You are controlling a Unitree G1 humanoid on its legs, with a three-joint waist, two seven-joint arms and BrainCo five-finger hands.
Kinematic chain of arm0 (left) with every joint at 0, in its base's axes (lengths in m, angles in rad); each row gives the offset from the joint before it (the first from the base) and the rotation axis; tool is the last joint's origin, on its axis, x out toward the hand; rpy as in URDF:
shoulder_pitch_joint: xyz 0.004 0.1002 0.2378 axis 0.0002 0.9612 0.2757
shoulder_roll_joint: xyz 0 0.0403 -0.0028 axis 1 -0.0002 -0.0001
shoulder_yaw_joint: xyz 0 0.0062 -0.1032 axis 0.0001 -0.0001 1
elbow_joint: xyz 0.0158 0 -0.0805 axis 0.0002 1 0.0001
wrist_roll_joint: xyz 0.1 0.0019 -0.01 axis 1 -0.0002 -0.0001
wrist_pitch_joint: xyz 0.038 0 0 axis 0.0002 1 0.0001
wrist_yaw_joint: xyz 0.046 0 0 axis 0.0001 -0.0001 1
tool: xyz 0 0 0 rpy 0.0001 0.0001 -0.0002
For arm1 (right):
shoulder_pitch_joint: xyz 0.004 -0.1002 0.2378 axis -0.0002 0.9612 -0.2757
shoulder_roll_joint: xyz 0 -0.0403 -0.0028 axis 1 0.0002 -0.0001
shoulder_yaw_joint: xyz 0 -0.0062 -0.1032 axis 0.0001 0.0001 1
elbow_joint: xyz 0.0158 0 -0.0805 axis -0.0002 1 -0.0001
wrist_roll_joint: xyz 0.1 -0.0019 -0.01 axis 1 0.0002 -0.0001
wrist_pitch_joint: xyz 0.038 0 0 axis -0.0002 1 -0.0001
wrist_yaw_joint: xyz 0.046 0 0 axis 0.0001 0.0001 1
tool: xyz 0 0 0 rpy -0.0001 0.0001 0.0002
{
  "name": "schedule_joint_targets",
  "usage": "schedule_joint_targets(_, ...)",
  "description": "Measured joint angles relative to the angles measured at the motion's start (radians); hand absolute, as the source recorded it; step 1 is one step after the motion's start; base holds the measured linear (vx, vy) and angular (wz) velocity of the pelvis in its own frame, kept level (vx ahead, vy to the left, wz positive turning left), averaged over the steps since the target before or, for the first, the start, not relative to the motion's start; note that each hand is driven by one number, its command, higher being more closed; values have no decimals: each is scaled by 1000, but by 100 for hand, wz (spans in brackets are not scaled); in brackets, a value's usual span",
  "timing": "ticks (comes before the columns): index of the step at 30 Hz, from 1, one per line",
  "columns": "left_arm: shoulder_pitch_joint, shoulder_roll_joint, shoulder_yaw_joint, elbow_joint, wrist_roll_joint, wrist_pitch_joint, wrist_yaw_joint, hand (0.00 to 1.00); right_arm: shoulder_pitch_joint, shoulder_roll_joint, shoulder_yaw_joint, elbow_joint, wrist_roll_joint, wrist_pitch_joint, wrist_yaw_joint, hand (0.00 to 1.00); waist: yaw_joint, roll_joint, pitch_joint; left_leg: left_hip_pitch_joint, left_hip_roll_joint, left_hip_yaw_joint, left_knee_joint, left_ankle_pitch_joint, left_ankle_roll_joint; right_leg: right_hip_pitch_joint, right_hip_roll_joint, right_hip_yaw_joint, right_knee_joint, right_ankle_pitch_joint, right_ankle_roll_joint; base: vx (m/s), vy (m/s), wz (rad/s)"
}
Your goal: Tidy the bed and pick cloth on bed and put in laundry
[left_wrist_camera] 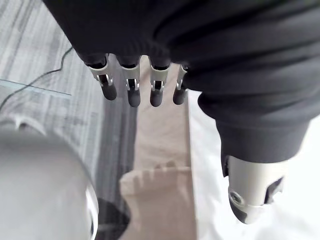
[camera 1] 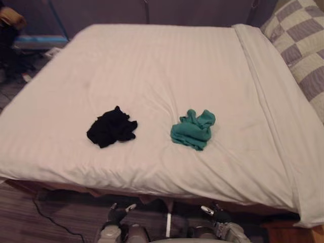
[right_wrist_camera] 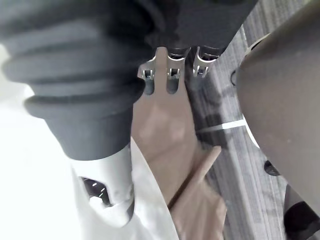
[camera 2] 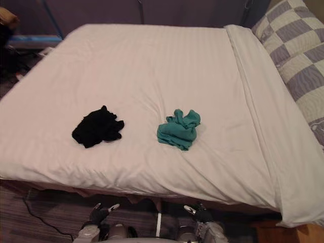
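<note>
A crumpled black cloth [camera 1: 111, 127] lies on the white bed sheet [camera 1: 162, 66], towards the near left. About a hand's width to its right lies a bunched teal-green cloth [camera 1: 193, 129]. Both hands hang low in front of the bed's near edge, below the mattress: my left hand [camera 1: 114, 218] under the black cloth, my right hand [camera 1: 218, 215] under the green one. In the left wrist view the left hand's fingers [left_wrist_camera: 131, 87] hang straight over the floor and hold nothing. In the right wrist view the right hand's fingers [right_wrist_camera: 171, 75] are likewise straight and hold nothing.
Grey-and-cream checked pillows lie at the bed's right side, with a folded white sheet edge [camera 1: 263, 86] beside them. Dark clutter [camera 1: 15, 45] stands on the floor at the far left. A tan bed skirt [left_wrist_camera: 160, 150] runs along the near edge above striped grey flooring.
</note>
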Motion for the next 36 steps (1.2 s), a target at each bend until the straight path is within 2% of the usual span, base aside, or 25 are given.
schedule_joint_targets(1,7,-9,-1,-3,35,-13,-23,0,8,0,-14,-5,-11,7,-19,0,-1,15,-9,-1,30,13,24,-23,22,26,3,21,2,-1,7,-7,73,-48)
schedule_joint_targets(2,7,-9,-6,0,36,-15,-31,0,8,0,-21,-6,-15,8,-22,0,-1,18,-14,10,29,19,-9,-21,22,25,3,31,3,1,14,75,92,-68)
schedule_joint_targets(3,6,-10,-29,6,37,-21,-41,0,7,0,-33,-6,-23,7,-24,0,-5,27,-15,48,13,27,-154,10,15,20,2,64,6,1,25,62,94,-60)
schedule_joint_targets(4,5,-9,-43,11,38,-23,-46,0,6,-2,-33,-3,-32,7,-25,0,-2,28,-15,70,-4,21,-221,15,15,10,-2,88,11,0,30,87,154,-92)
schedule_joint_targets(5,5,-3,-68,30,39,-24,-55,0,6,-1,-30,3,-57,13,-25,0,-3,13,-43,124,-64,7,-342,15,8,-32,-26,144,1,9,47,104,158,-85)
schedule_joint_targets(6,1,-4,-73,37,34,-25,-56,0,5,-2,-31,12,-70,13,-25,0,-7,7,-51,116,-79,-24,-368,10,-1,-51,-35,173,-17,29,52,115,147,-84)
schedule_joint_targets(7,-9,-1,-72,37,32,-25,-56,0,-1,0,-31,23,-79,13,-26,0,-6,0,-47,102,-80,-50,-350,0,-25,-60,-41,189,-25,43,57,96,144,-85)
schedule_joint_targets(8,-16,8,-74,51,32,-28,-58,0,-15,-3,-29,46,-97,17,-27,0,-3,-8,-44,85,-74,-102,-315,-44,-40,-64,-48,228,-40,62,71,68,159,-89)
schedule_joint_targets(10,-26,9,-106,82,32,-28,-58,0,-12,-27,-28,52,-100,24,-27,0,-12,-3,-47,120,-50,-138,-366,-54,-37,-65,-56,260,-41,66,92,72,258,-77)
schedule_joint_targets(11,-26,6,-154,109,31,-28,-61,0,-10,-55,-24,63,-102,29,-26,0,-18,32,-63,162,-40,-150,-467,-39,-103,-67,-64,283,-41,61,130,93,376,-53)
schedule_joint_targets(12,-26,8,-186,118,29,-28,-75,0,-11,-65,-22,73,-102,34,-25,0,-29,45,-73,211,-59,-142,-519,-77,-149,-68,-77,286,-43,65,153,98,545,-45)
schedule_joint_targets(13,-35,21,-240,118,13,-23,-92,0,-17,-56,-23,71,-103,40,-22,0,-44,23,-70,261,-101,-102,-604,-104,-136,-83,-115,273,-36,84,189,30,369,-26)
schedule_joint_targets(14,-38,32,-250,118,6,-18,-100,0,-21,-42,-23,71,-107,46,-20,0,-39,7,-69,271,-114,-84,-620,-102,-134,-94,-129,258,-29,97,192,-22,351,-46)
schedule_joint_targets(16,-35,47,-263,114,-23,2,-102,0,-38,-13,-14,72,-141,55,0,0,-22,0,-65,302,-109,-10,-634,-102,-133,-117,-134,138,-27,164,157,-60,163,-83)
schedule_joint_targets(17,-34,53,-263,114,-35,16,-102,0,-54,-6,33,70,-179,51,5,0,-10,-5,-66,325,-101,37,-649,-101,-132,-119,-134,4,-19,181,114,-94,107,-103)
schedule_joint_targets(18,-34,57,-265,114,-48,31,-102,0,-56,-5,70,69,-212,50,22,0,-6,-13,-71,338,-99,60,-659,-103,-127,-128,-130,-70,5,158,86,-130,53,-91)
schedule_joint_targets(20,-38,57,-279,115,-46,45,-101,0,-64,-11,103,66,-247,46,37,0,-13,-14,-71,325,-100,44,-662,-107,-120,-133,-90,-35,3,131,102,-108,-18,-11)
schedule_joint_targets(22,-39,55,-306,114,-45,52,-98,0,-71,-11,115,66,-263,21,42,0,-39,-5,-71,305,-108,-30,-703,-87,-108,-129,-60,-13,-31,129,101,-93,-60,50)
schedule_joint_targets(23,-43,52,-311,114,-44,55,-96,0,-71,-16,126,67,-272,13,42,0,-37,-4,-72,304,-112,-52,-718,-76,-106,-127,-53,-13,-43,129,100,-27,-62,43)
schedule_joint_targets(25,-48,32,-310,114,-43,78,-85,0,-73,-24,139,67,-287,6,41,0,-34,21,-72,290,-113,-88,-757,-42,-86,-126,-39,-23,-75,130,100,13,-43,33)
schedule_joint_targets(28,-51,25,-294,116,-56,137,-4,0,-74,-37,166,70,-289,15,38,0,-29,29,-72,295,-119,-114,-771,-26,-80,-115,-36,-20,-80,139,101,90,-1,26)
schedule_joint_targets(29,-46,24,-252,116,-92,165,39,0,-75,-34,167,71,-293,27,29,0,-23,27,-72,303,-120,-113,-772,-26,-80,-105,-36,-20,-82,145,103,103,16,4)
schedule_joint_targets(32,-35,21,-125,123,-162,221,97,0,-75,-32,144,75,-278,71,-21,0,-23,18,-69,308,-128,-124,-776,-29,-74,-80,-42,-37,-106,147,105,113,27,13)
schedule_joint_targets(34,-32,19,-11,136,-218,256,139,0,-73,-23,68,88,-222,103,-75,0,-22,14,-69,308,-132,-140,-776,-31,-72,-64,-47,-53,-116,147,105,113,26,28)
schedule_joint_targets(36,-9,23,139,145,-261,284,184,0,-59,-19,-58,109,-158,127,-154,0,-2,13,-69,310,-138,-150,-774,-36,-54,-40,-54,-78,-127,144,108,91,23,32)
